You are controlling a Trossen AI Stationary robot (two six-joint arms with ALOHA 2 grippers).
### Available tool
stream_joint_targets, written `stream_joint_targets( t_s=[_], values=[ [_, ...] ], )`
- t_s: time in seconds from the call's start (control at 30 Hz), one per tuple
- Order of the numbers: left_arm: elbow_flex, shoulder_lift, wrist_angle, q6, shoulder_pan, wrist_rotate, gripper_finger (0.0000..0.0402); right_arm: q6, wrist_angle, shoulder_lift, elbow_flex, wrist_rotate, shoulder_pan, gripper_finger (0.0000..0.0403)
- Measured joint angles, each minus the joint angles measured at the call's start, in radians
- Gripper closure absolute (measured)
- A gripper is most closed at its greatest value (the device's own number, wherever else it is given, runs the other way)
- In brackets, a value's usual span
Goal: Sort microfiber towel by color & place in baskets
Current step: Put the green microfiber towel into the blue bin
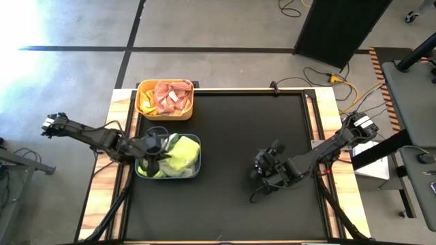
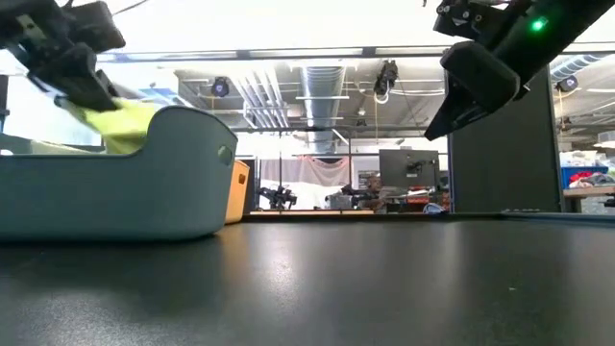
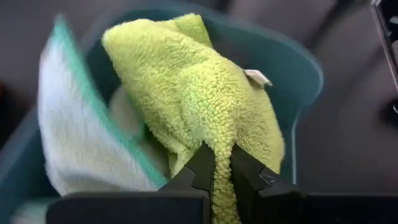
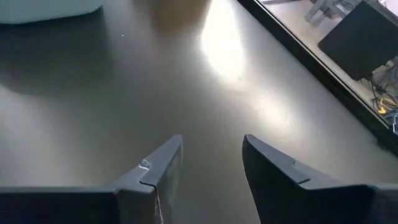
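so the left claw (image 3: 222,163) is pinched tight on a lime-green microfiber towel (image 3: 199,93), and it sits right over the blue-grey basket (image 1: 193,170) at the lower left of the high view. most of the towel is already bunched inside the tub, just the pinched fold is still held up. to finish this well i'd say lower a touch so the fold drops below the rim, then let go and lift straight up so the fuzzy pile doesn't snag on the fingers and drag back out. there's a white towel with teal trim (image 3: 74,137) in the same tub, so watch that it doesn't get hooked too.

right claw (image 4: 211,163) hangs over bare desk (image 1: 231,136) at the centre right of the high view, spread apart and holding nothing.

counts: two baskets, the blue-grey one and a yellow-orange basket (image 1: 142,103) just above it in the frame, upper left. pinkish and yellow towels (image 1: 170,96) fill the orange one, can't tell how many. no loose towels showing on the desk, so this looks close to done.
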Motion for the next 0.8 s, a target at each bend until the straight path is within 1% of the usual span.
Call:
stream_joint_targets(
  t_s=[0.17,0.2,0.27,0.33,0.37,0.43,0.5,0.57,0.63,0.8],
  values=[
    [-0.028,0.097,-0.008,-0.107,0.001,0.045,0.0397,-0.003,0.003,0.0,0.0,0.007,-0.004,0.0251],
    [-0.032,0.126,-0.005,-0.116,0.004,0.038,0.0397,-0.009,0.008,0.0,0.0,0.008,-0.005,0.0252],
    [-0.039,0.188,0.019,-0.12,0.008,-0.008,0.0397,-0.026,0.024,0.0,0.0,0.01,-0.006,0.0251],
    [-0.04,0.249,0.081,-0.1,0.008,-0.049,0.0397,-0.053,0.042,0.0,0.0,0.01,-0.006,0.0247],
    [-0.039,0.28,0.124,-0.081,0.008,-0.051,0.0396,-0.067,0.053,0.0,0.0,0.01,-0.006,0.0244],
    [-0.037,0.343,0.204,-0.048,0.009,-0.012,0.0396,-0.079,0.063,0.0,0.003,0.01,-0.007,0.0236],
    [-0.023,0.396,0.239,-0.023,0.009,0.041,0.0392,-0.099,0.064,0.0,0.011,0.008,-0.007,0.0226],
    [0.007,0.431,0.208,-0.029,0.009,0.057,0.0381,-0.13,0.052,-0.001,0.025,-0.018,-0.007,0.0216],
    [0.049,0.447,0.13,-0.047,0.01,0.061,0.0362,-0.173,0.016,-0.003,0.055,-0.047,-0.007,0.0206],
    [0.189,0.439,-0.108,-0.057,0.008,0.065,0.0299,-0.3,-0.065,-0.012,0.156,-0.048,-0.007,0.0187]
  ],
)
